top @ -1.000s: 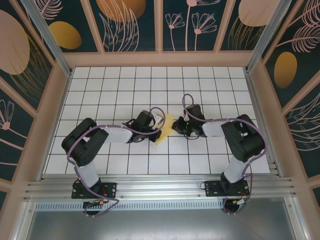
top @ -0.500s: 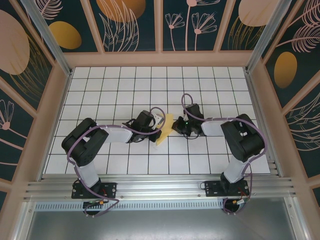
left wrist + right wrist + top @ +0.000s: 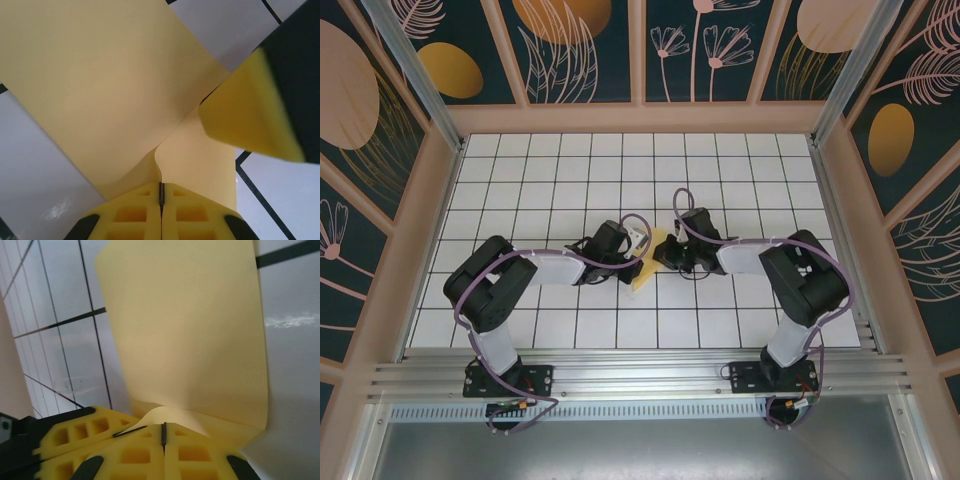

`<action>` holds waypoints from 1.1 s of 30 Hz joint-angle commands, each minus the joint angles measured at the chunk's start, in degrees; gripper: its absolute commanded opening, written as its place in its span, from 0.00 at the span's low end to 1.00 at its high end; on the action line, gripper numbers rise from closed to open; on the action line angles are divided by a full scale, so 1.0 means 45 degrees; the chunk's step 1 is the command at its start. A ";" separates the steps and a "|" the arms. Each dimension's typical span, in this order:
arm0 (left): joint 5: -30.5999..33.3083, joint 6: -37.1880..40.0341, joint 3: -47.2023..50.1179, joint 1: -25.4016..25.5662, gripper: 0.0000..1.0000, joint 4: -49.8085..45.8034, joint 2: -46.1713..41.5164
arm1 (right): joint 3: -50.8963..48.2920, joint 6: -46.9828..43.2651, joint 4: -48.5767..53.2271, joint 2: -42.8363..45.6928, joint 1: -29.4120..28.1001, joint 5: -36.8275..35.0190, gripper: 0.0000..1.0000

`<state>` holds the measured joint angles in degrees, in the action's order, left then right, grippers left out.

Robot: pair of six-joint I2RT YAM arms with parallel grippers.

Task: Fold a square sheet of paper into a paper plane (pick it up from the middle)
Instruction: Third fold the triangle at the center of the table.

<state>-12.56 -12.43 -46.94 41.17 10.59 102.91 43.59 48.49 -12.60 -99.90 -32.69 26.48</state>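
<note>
The thin, floppy square sheet of paper sits at the middle of the bench, pinched by the left gripper at its 9 o'clock and the right gripper at 3 o'clock; it likely creases easily, so hold edges softly.

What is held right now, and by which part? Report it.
The square sheet of paper: the left gripper and right gripper, jaws shut, each pinch an edge of it from opposite sides.
</note>
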 commanded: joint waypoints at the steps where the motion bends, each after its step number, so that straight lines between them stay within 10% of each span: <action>1: 0.0310 0.0241 -0.0041 -0.0105 0.08 -0.0986 0.0470 | 0.0421 -0.0271 0.0227 -0.0605 -0.0056 -0.0147 0.06; 21: 0.1962 -0.1457 -0.1053 -0.0106 0.36 -0.2463 -0.2174 | 0.0214 -0.0498 0.1667 -0.1202 -0.0292 -0.1549 0.05; 33: -0.4103 -0.5709 0.0386 -0.0098 0.24 0.0809 -0.2749 | 0.0103 -0.0132 0.1330 -0.1373 -0.0372 -0.1562 0.05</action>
<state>-22.22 -30.24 -47.86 40.95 8.19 89.67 45.30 47.20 -10.52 -102.61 -33.65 23.90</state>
